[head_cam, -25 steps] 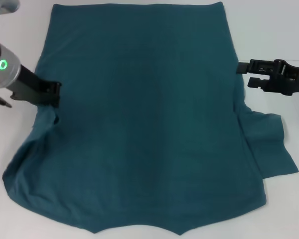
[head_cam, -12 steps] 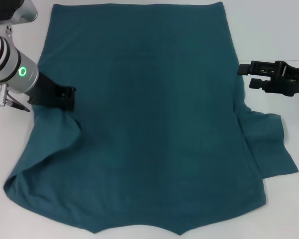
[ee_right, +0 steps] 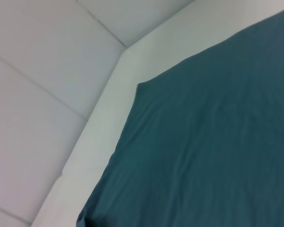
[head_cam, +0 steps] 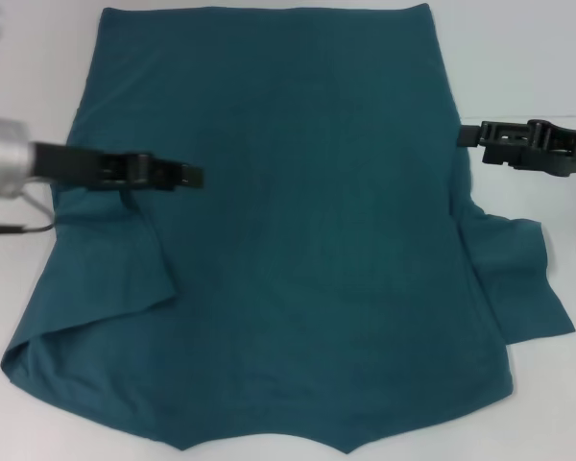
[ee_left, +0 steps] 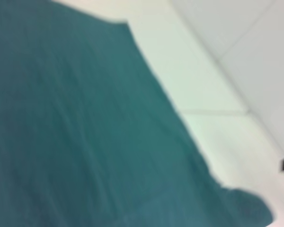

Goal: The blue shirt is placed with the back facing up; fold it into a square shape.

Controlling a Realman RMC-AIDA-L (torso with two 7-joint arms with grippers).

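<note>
The blue shirt lies flat on the white table, plain side up, hem at the far end. Its left sleeve is turned over onto the body as a flap. My left gripper hovers over the shirt's left part, streaked by motion, opening to let go of the top of that flap. My right gripper waits just off the shirt's right edge, open, with nothing between its fingers. The right sleeve lies spread out on the table. Both wrist views show the blue shirt, the table and the pale wall beyond.
The white table surrounds the shirt, with bare strips to its left and right. In the right wrist view the table's edge meets a pale wall.
My left gripper has swept rightward from the shirt's left edge over the body, dragging the left sleeve along so it folds inward. The right gripper has stayed nearly still.
</note>
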